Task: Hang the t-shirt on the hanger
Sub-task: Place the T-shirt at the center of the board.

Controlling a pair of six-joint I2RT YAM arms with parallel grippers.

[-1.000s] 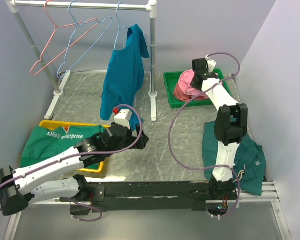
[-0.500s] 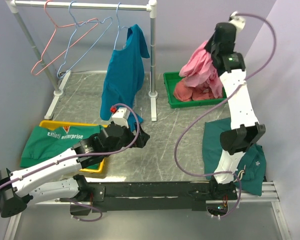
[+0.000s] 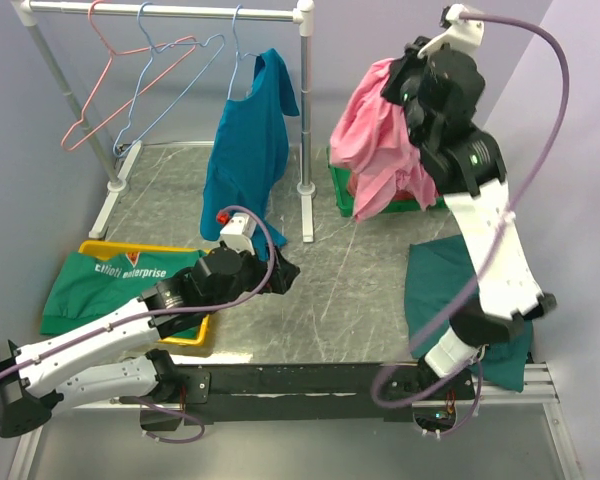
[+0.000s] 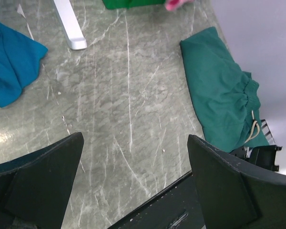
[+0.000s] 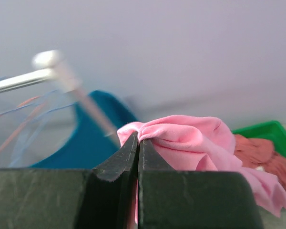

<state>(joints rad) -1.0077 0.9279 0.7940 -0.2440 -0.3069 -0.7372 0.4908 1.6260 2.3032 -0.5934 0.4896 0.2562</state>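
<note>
The bright pink t-shirt (image 3: 365,135) hangs bunched from my right gripper (image 3: 398,80), high above the green bin. In the right wrist view the jaws (image 5: 137,139) are pressed together on a fold of the t-shirt (image 5: 190,143). The light-blue wire hanger (image 3: 180,85) hangs by its hook on the white rail at the back left, well left of the t-shirt. It shows only as blurred blue wires in the right wrist view (image 5: 33,125). My left gripper (image 3: 280,272) is open and empty low over the middle of the table (image 4: 136,143).
A teal-blue shirt (image 3: 245,150) hangs on the rail beside the right post (image 3: 305,130). A salmon hanger (image 3: 110,75) hangs further left. The green bin (image 3: 395,209) holds a dusty-rose garment (image 5: 262,152). A yellow bin with a green shirt (image 3: 110,275) is front left; a dark green garment (image 3: 450,280) lies front right.
My right arm has lifted the pink t-shirt out of the green bin, raising it high and carrying it leftward. The left arm has barely moved.
</note>
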